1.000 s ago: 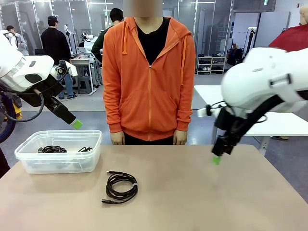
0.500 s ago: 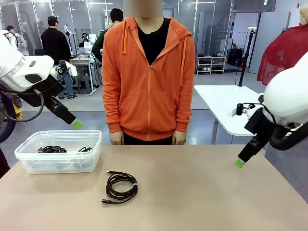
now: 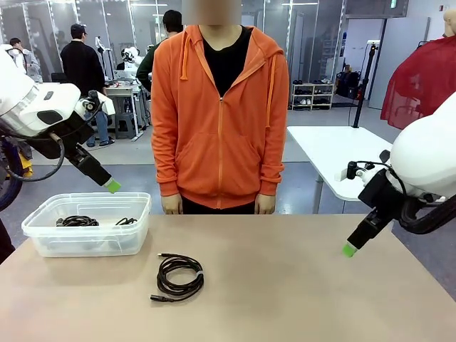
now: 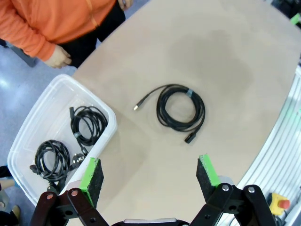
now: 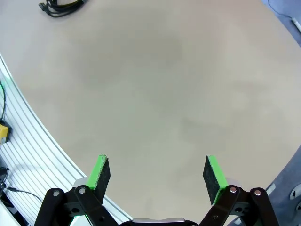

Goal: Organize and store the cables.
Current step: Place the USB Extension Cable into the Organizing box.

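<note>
One coiled black cable lies loose on the tan table, left of centre; the left wrist view has the same cable ahead of the fingers. Two more coiled cables rest inside the clear plastic bin at the table's left; in the left wrist view these cables lie in the bin. My left gripper hangs open above the bin's far side; from its own wrist the left gripper holds nothing. My right gripper hovers open over the table's right part, and the right gripper is empty.
A person in an orange hoodie stands at the far edge, hands hanging by the table. A white table stands behind on the right. Bare tabletop spreads under the right gripper.
The right arm has swung away from the table's middle to the right and now hangs near the right edge. The left arm, the cables and the person have stayed put.
</note>
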Controlling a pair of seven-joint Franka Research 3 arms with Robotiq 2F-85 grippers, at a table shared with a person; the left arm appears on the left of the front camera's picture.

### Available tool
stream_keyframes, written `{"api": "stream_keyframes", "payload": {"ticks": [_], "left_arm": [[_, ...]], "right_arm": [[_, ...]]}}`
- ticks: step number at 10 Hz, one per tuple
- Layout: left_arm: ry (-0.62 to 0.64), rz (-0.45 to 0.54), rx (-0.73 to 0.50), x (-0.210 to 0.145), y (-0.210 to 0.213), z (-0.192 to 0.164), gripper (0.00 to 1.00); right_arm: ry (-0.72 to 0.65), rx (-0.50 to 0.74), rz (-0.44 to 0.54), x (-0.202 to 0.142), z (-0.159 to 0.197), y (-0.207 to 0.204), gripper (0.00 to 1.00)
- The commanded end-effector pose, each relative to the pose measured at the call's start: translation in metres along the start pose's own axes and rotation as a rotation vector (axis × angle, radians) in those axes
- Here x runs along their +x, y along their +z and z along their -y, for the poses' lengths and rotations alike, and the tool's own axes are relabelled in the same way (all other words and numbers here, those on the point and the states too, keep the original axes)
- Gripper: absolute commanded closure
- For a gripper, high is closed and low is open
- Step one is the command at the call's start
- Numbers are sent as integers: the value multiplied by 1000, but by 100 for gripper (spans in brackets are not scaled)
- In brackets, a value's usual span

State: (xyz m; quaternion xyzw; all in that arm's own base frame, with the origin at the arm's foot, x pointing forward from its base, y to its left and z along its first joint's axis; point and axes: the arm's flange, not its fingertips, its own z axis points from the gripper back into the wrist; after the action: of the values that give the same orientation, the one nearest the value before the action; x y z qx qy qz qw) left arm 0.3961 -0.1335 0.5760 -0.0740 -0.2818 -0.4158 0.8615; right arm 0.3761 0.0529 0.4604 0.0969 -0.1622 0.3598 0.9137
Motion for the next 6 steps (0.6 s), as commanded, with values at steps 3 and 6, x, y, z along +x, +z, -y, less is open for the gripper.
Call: {"api": "stream_keyframes", "payload": {"ticks": [3, 6], "left_arm": [[303, -190, 10, 43, -28, 21, 0], [545, -278, -36, 87, -75, 60, 0]], "right_arm": [[-7, -20, -6, 0, 3, 4, 0], [-7, -20, -6, 0, 3, 4, 0]]}}
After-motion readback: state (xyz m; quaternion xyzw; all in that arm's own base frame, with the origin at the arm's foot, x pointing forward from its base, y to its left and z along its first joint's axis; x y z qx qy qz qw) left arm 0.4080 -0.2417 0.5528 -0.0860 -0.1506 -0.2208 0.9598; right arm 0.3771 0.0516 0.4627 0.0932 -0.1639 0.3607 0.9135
